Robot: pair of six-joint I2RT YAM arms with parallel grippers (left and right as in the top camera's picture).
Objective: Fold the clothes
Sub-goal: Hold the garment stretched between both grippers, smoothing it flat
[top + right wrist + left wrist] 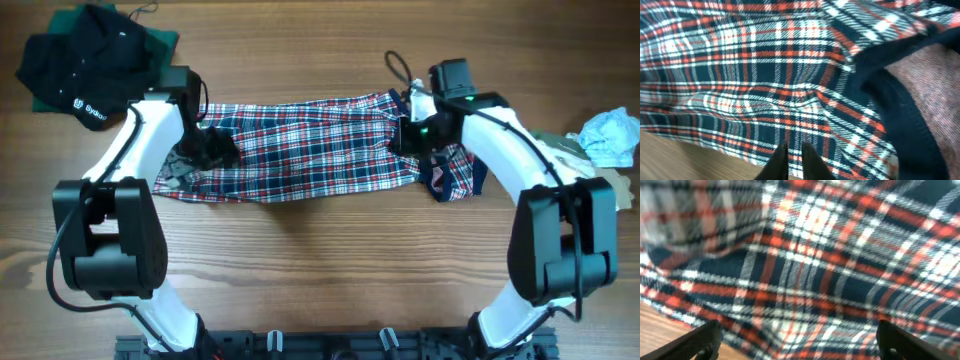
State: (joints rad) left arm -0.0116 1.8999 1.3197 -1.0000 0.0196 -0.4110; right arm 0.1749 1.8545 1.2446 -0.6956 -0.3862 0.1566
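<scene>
Left claw: the left gripper (800,347) is wide. Its two dark fingertips (700,340) sit in the bottom corners of the left wrist view, with plaid filling the span between them.
Left claw, place: from overhead it is low over the left end of the cloth, centre-left of the frame.
Right claw: the right gripper (796,162) is narrow. Its fingers (780,162) are almost together at the bottom edge of the right wrist view, with only a slit between them. Whether they pinch any cloth cannot be told.
Right claw, place: from overhead it is at the right end of the cloth, right of centre.
Clothes: the plaid cloth (300,150), in red, navy and white, lies spread as a long band across the middle of the overhead frame, from one claw to the other.
Trim: the navy waistband trim (900,115) runs down the right side of the right wrist view. The pinkish inside (935,80) shows beside it.
Surface: the cloth lies on a wooden table (320,270).
Upper left: a black garment (85,65) is heaped on a green cloth (160,40).
Right edge: a light blue crumpled cloth (610,135) lies apart from the plaid.
</scene>
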